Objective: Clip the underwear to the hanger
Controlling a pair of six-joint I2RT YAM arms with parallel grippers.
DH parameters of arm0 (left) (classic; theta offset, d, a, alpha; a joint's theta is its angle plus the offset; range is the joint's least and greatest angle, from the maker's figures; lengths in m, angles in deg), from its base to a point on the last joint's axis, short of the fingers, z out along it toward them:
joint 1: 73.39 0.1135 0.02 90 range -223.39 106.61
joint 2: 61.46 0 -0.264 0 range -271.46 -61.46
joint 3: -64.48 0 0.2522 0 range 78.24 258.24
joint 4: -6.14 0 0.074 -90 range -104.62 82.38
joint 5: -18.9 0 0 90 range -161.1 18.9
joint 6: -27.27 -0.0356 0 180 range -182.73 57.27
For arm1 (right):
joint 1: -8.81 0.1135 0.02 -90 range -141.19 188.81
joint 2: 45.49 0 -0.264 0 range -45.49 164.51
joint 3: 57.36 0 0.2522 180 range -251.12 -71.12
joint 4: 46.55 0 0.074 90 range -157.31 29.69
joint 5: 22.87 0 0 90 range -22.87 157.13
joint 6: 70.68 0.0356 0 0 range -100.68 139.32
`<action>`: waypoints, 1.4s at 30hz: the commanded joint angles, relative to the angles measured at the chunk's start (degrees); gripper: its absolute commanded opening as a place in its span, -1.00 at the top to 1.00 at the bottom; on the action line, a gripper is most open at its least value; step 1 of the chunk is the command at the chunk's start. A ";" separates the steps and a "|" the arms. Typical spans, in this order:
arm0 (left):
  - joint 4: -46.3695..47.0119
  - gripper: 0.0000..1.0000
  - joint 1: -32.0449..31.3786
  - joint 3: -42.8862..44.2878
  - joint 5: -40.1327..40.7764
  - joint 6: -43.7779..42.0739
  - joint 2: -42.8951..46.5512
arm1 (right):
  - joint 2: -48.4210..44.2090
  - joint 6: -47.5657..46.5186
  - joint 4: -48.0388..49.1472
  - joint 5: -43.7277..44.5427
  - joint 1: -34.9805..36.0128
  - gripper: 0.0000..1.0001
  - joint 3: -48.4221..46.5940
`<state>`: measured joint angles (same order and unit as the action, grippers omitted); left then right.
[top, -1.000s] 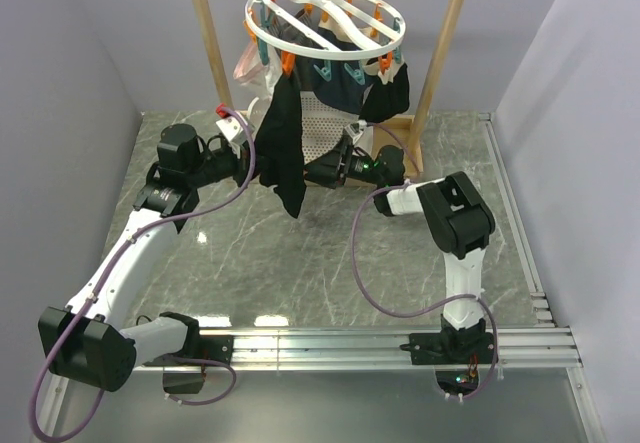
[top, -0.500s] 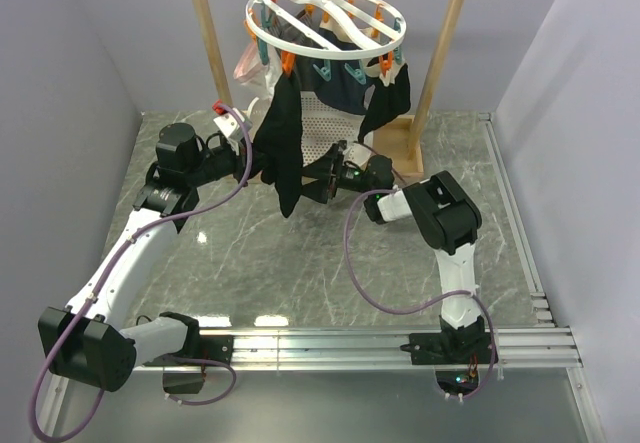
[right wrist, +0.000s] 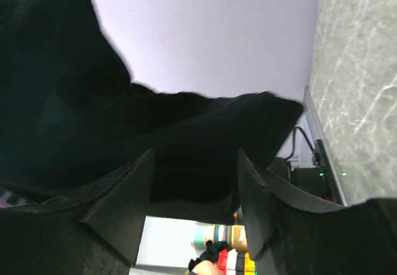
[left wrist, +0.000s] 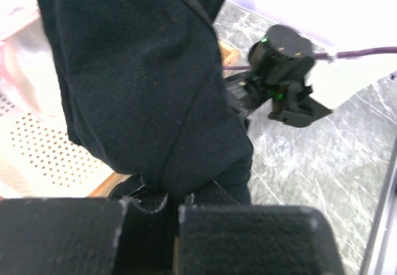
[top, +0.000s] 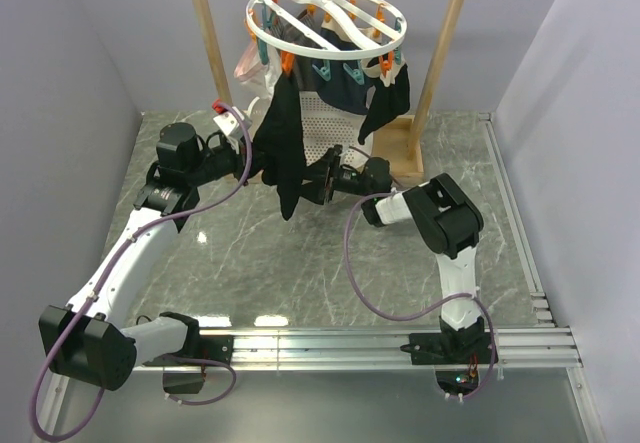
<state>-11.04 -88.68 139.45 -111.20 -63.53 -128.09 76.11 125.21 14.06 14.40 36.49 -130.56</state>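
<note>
My left gripper (left wrist: 173,210) pinches the underwear (left wrist: 142,82), right gripper (right wrist: 193,191) spread apart; tugging could unclip it from the hanger (top: 325,23).

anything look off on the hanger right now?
Yes: the underwear hangs bunched in one long strip from an orange clip at the front-left of the hanger, not spread flat. It is pinched partway down in the left gripper; the right gripper is open beside the fabric.

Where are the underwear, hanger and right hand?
underwear (top: 280,148): top view, middle of the hanging black fabric.
hanger (top: 318,54): top view, near rim of the white ring.
right hand (top: 316,185): top view, between its fingertips.
</note>
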 commanded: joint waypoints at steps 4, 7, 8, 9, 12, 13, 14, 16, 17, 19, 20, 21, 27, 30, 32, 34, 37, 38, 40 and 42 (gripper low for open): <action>2.54 0.99 0.35 2.68 3.61 0.45 -1.74 | -6.81 2.48 26.62 -1.84 -1.23 -0.15 1.52; 1.93 0.99 0.35 3.82 5.46 0.45 -2.89 | -7.60 2.66 26.62 -2.29 -1.49 -0.08 2.40; 1.49 1.00 0.35 4.00 6.25 2.45 -3.24 | -7.95 2.66 26.62 -2.55 -1.58 -0.04 2.92; 1.23 0.99 0.26 4.44 7.91 2.55 -3.68 | -8.48 2.66 26.62 -3.25 -1.75 0.02 3.01; -0.09 0.99 0.35 5.14 10.55 3.52 -4.56 | -9.19 2.83 26.62 -3.96 -2.19 0.11 3.80; -0.44 0.99 0.17 5.84 11.09 3.96 -5.43 | -9.62 2.75 26.62 -4.22 -2.45 0.15 4.07; -0.97 0.99 0.17 6.29 11.88 4.48 -5.79 | -9.80 2.75 26.62 -4.66 -2.54 0.26 4.24; -1.68 0.99 -0.53 6.90 13.46 5.10 -6.93 | -10.15 3.01 26.62 -4.92 -2.81 0.44 4.42; -1.94 0.99 -0.79 7.25 13.73 5.63 -7.37 | -10.24 2.92 26.62 -5.01 -3.07 0.74 4.33; -2.47 0.99 -2.19 8.04 15.04 5.98 -8.25 | -10.42 3.01 26.62 -5.54 -3.16 0.99 3.90; -2.38 0.99 -2.72 8.22 15.22 6.16 -8.51 | -10.42 3.27 26.62 -5.63 -3.25 1.00 3.11; -2.29 0.99 -3.16 8.31 16.09 6.51 -8.78 | -10.51 3.45 26.62 -5.63 -3.25 1.00 2.67; -0.36 0.99 -5.37 8.05 16.63 10.11 -10.62 | -11.38 2.40 26.44 -7.91 -3.25 1.00 0.99; -0.27 0.99 -5.28 8.22 16.54 12.57 -11.33 | -13.05 0.03 24.43 -9.58 -3.51 0.68 1.69; 0.78 0.99 -5.10 8.05 15.66 13.97 -11.59 | -13.84 -3.66 21.54 -10.89 -3.95 0.50 2.31; 1.13 0.99 -5.10 7.96 15.84 14.33 -11.85 | -14.81 -5.59 20.47 -11.34 -4.39 0.33 2.75; -0.44 0.99 -4.84 9.10 17.24 14.42 -12.99 | -15.43 -4.46 23.00 -12.39 -5.09 0.08 2.93; -0.62 0.99 -4.58 9.28 17.24 15.38 -13.17 | -15.60 -4.37 23.28 -12.75 -5.01 -0.01 3.01; -0.80 0.99 -4.05 9.80 16.72 16.52 -14.05 | -16.92 -5.68 22.93 -13.45 -5.01 -0.14 3.19; -1.15 0.99 -4.05 10.50 16.02 17.67 -14.66 | -18.41 -8.66 20.74 -13.89 -4.83 -0.16 3.89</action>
<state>-13.10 -93.25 146.78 -95.00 -48.80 -142.10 61.77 120.94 14.26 2.69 31.79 -127.26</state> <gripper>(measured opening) 0.028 0.576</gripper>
